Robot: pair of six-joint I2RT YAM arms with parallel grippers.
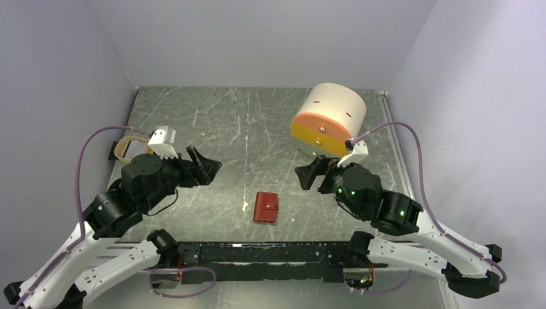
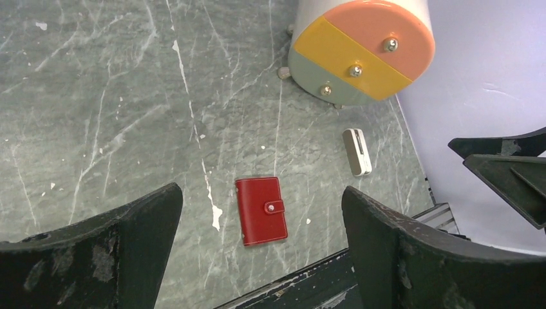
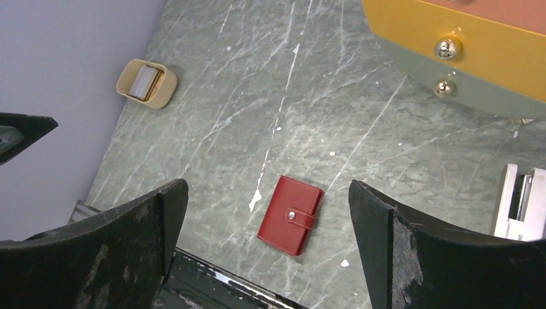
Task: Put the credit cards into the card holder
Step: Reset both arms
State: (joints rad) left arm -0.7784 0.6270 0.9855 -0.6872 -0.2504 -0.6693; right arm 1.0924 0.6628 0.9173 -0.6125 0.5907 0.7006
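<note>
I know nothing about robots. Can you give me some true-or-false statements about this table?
1. The red card holder lies closed on the table. True.
2. The left end effector grips the card holder. False: it is open and holds nothing.
3. The right end effector is open. True.
4. The beige tray stands next to the orange-fronted cylinder. False: the tray is on the left side, the cylinder on the right.

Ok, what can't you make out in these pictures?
- Wallet pockets: snapped shut in every view.
- Cards in the tray: too small to count, right wrist; partly behind the left arm, top view.
- White device: cut by the right edge, right wrist.
</note>
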